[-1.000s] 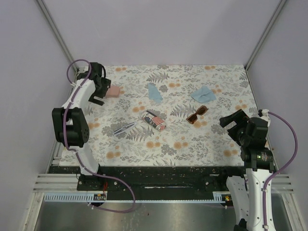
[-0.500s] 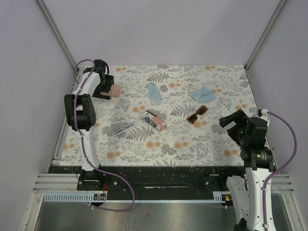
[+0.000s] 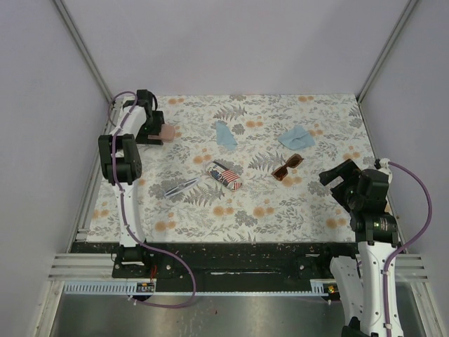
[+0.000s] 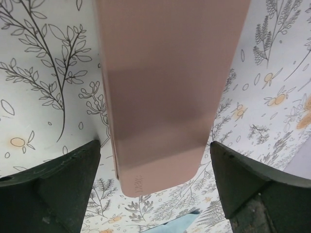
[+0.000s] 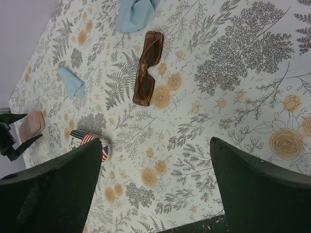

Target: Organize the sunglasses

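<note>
Overhead, a floral tabletop (image 3: 316, 203) has a flag-printed case (image 3: 224, 175) near its centre. Far left of that case and further back, the left end effector (image 3: 153, 132) stands wide open astride a pink case (image 3: 167, 133), with a gap on each side. Just left of the flag-printed case lie the silvery sunglasses (image 3: 181, 187). To its right lie the reddish-brown sunglasses (image 3: 286, 168). Further right, the right end effector (image 3: 335, 175) hovers wide open, holding nothing.
</note>
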Tool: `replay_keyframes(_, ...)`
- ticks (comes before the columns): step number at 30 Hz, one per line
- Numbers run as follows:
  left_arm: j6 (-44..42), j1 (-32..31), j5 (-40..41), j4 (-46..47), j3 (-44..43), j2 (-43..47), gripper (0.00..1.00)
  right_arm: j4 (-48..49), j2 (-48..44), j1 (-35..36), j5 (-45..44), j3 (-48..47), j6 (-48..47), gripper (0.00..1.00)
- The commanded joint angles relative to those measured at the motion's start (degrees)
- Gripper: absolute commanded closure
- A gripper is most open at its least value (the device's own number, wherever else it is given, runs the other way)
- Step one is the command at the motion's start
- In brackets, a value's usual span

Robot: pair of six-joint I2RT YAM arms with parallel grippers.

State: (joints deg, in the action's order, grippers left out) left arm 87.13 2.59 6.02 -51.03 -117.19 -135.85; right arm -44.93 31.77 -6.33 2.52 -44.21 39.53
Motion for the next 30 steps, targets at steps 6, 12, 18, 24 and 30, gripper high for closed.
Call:
replay_keyframes(6,2.6,2.07,-3.83,0.05,-1.03,-2.58,0.28,0.72,0.93,0.09,-0.42,-0.62,0.02,0.01)
replay_keyframes(12,1.2,3.38,-7.32,5.41,6.79,0.41,0.53,0.72,0.14,0.09,0.81,0.08,0.72,0.01)
replay_keyframes(18,-6.88,2.34,-6.37,6.54,12.67,7.6,0.53,0.54,-1.79,0.09,1.87,1.14,1.43,0.01)
replay_keyframes(24,-12.86,0.31,-9.54,15.68,28.39,17.1,0.53,0.46,-2.68,0.09,3.36,1.4,1.69,0.01)
replay_keyframes(30,-15.5,0.22,-4.46,17.28,29.92,21.51,0.33,0.37,-2.68,0.09,4.42,1.23,1.69,0.0)
